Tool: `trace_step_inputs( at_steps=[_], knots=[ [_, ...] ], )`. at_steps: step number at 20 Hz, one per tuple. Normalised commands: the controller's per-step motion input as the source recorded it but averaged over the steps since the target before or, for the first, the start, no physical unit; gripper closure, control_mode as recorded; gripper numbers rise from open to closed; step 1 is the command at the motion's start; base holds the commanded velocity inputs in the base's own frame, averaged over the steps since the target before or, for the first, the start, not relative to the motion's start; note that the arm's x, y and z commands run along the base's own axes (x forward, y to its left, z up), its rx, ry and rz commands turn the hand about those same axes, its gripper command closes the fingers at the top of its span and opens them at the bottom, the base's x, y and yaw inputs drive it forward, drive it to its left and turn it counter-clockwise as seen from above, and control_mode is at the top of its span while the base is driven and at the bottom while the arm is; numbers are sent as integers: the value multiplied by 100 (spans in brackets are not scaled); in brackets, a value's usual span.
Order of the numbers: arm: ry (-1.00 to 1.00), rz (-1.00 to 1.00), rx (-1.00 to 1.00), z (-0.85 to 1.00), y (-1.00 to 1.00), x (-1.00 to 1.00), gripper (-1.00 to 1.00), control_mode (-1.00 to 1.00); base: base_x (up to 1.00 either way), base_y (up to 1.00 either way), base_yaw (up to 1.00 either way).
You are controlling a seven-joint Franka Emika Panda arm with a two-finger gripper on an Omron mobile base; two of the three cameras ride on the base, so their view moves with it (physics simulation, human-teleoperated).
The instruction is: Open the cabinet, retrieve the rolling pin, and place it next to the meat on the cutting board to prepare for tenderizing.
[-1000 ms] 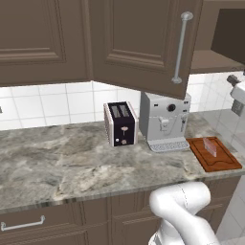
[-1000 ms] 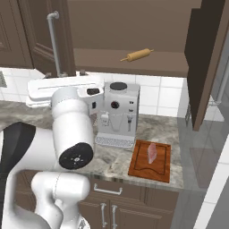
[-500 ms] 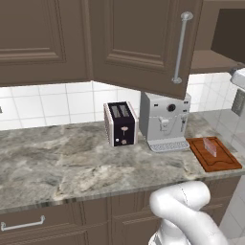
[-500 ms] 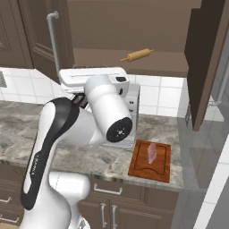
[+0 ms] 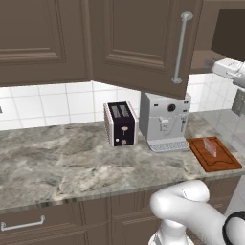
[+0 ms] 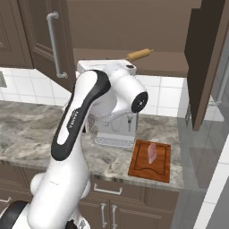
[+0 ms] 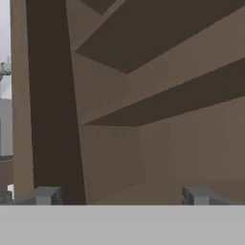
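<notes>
With the cabinet [image 6: 205, 58] doors swung wide, I point my empty, wide-open gripper [image 7: 122, 195] into its interior, since the rolling pin [image 6: 138, 54] lies on the lower shelf above the meat [image 6: 152, 153] waiting on the cutting board [image 6: 138, 167].

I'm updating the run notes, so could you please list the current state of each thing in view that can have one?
cabinet: both doors swung open.
rolling pin: lying on the lower cabinet shelf, untouched.
meat: standing on edge on the cutting board.
cutting board: flat on the counter, bearing the meat.
hand: open, empty, facing the cabinet interior.
</notes>
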Motion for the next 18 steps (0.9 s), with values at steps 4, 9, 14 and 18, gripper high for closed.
trace_step_inputs(
  at_steps=[4, 9, 14, 18],
  knots=[
    [4, 15, 0, -8, 10, 80, -100, -100, 0, 0, 0],
    [2, 10, -4, -2, 31, 66, -100, -100, 0, 0, 0],
    [3, 8, -8, -3, 43, 50, -100, -100, 0, 0, 0],
    [0, 10, -13, -5, 69, 2, -100, -100, 0, 0, 0]
  ],
)
